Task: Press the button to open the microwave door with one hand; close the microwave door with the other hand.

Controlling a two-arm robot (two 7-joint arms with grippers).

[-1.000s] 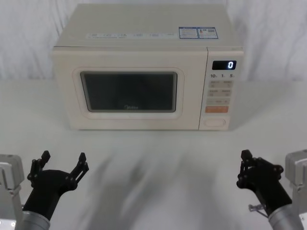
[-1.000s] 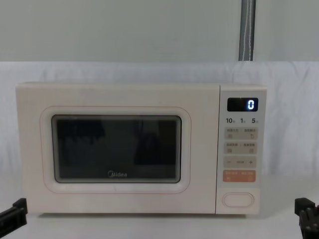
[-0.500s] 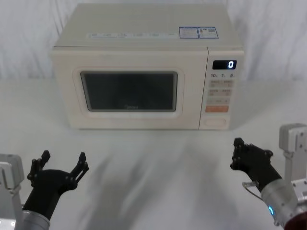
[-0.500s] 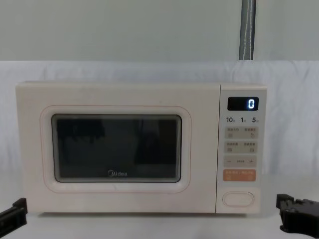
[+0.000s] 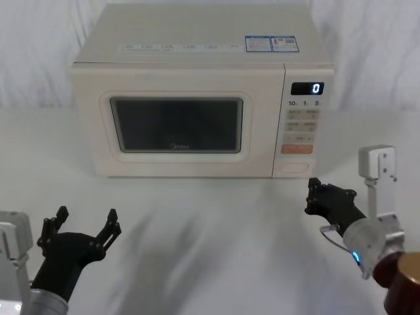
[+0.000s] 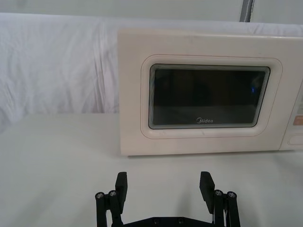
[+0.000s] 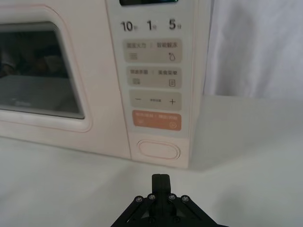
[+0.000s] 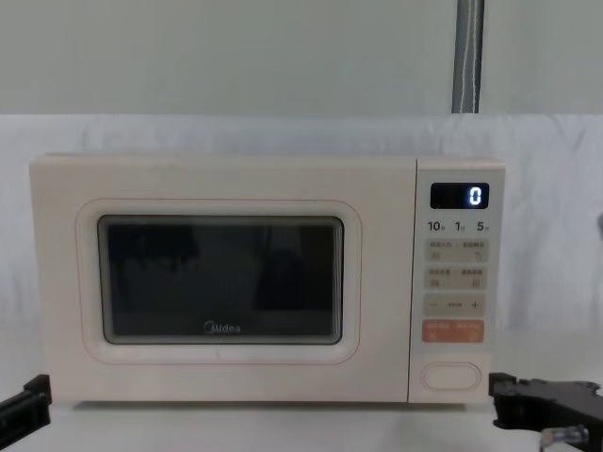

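The cream microwave stands at the back of the table with the microwave door shut; the door's dark window also faces the left wrist view and the chest view. The button is the wide oval key at the bottom of the control panel, under the orange key. My right gripper is shut and hovers in front of the button, a short gap away, its tip pointing at it. In the chest view it sits just right of and below the button. My left gripper rests open near the table's front left.
White cloth covers the table and hangs behind the microwave. The display reads 0. A grey pole rises behind the microwave at the right. Open table lies between the grippers and the microwave's front.
My right gripper has moved forward and to the left, from the table's front right to just before the panel's lower end. The left arm has not moved and the door stays shut.
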